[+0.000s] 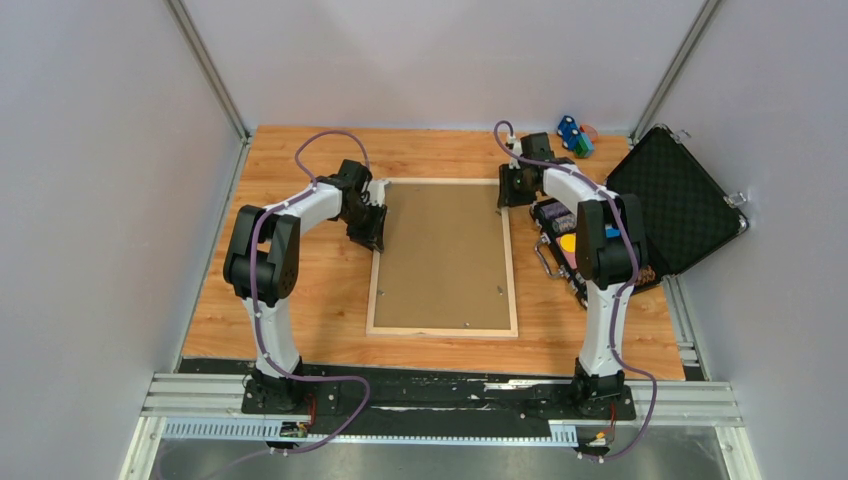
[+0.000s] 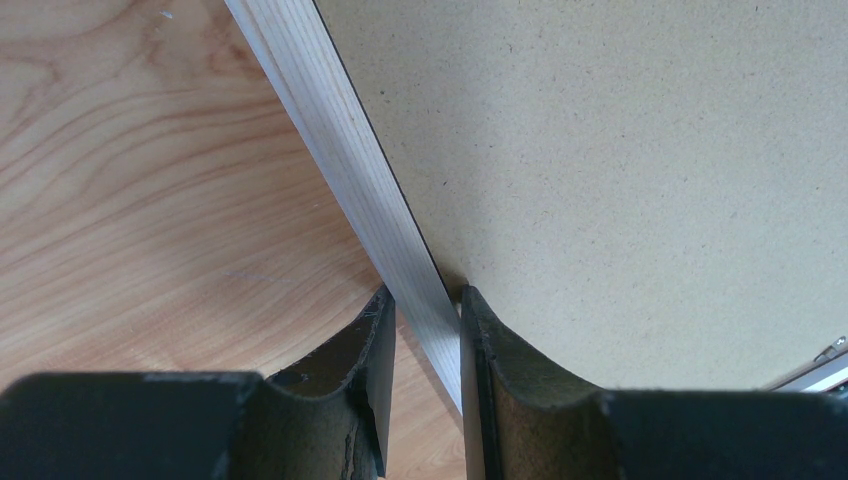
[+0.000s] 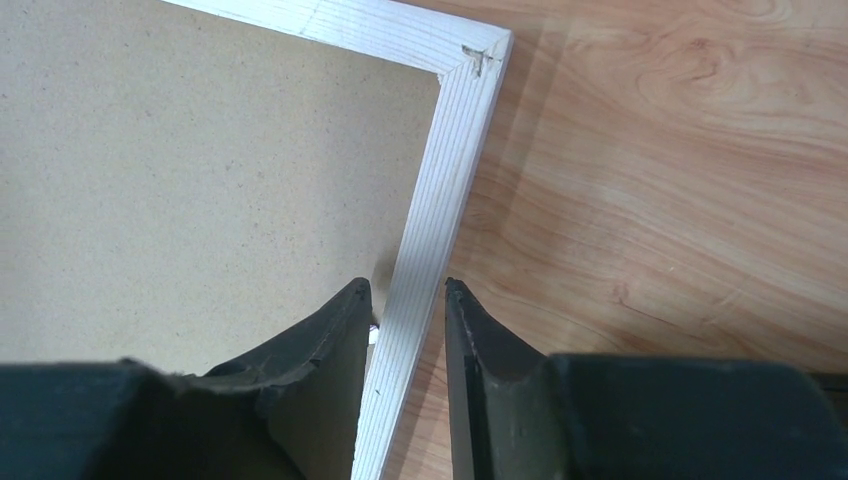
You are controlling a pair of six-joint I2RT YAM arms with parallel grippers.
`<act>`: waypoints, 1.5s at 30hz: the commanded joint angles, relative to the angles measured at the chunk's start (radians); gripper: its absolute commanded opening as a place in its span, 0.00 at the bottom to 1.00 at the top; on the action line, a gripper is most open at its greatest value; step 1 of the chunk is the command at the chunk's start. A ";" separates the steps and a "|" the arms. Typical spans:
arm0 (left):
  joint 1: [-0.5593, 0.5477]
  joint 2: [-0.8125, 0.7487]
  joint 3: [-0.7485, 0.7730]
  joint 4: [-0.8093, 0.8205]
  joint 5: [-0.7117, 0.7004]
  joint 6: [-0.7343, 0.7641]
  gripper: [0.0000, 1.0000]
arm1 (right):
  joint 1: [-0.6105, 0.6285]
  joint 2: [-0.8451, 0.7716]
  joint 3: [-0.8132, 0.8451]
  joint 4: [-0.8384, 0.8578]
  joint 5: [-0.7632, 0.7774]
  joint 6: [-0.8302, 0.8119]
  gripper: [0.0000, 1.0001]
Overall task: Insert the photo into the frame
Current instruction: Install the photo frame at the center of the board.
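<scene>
Left jaws pinch the frame point(image 1: 441, 330) by its left rail; right jaws, slightly parted, loosely straddle its right rail.

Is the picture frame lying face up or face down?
Face down, flat on the table. Inside the frame you see its plain brown backing board ringed by the pale wood rim, not glass or a picture.

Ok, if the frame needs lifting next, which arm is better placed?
Left, probably. The left gripper clamps the left rail of the frame, both jaws touching the wood. The right gripper only straddles the right rail, a slight gap showing.
</scene>
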 commanded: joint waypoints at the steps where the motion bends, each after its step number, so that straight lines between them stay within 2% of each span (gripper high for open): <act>1: 0.017 0.042 -0.030 0.048 -0.064 0.042 0.00 | -0.002 -0.039 -0.025 0.040 -0.038 0.013 0.33; 5: 0.016 0.042 -0.031 0.048 -0.065 0.041 0.00 | -0.001 -0.068 -0.063 0.041 -0.049 0.005 0.36; 17: 0.016 0.037 -0.032 0.048 -0.066 0.043 0.00 | -0.010 -0.104 -0.109 0.054 -0.064 0.010 0.36; 40: 0.017 0.037 -0.032 0.048 -0.065 0.045 0.00 | -0.023 -0.064 -0.078 0.074 -0.039 0.000 0.26; 45: 0.018 0.038 -0.031 0.047 -0.065 0.044 0.00 | -0.024 -0.071 -0.086 0.073 -0.052 0.006 0.30</act>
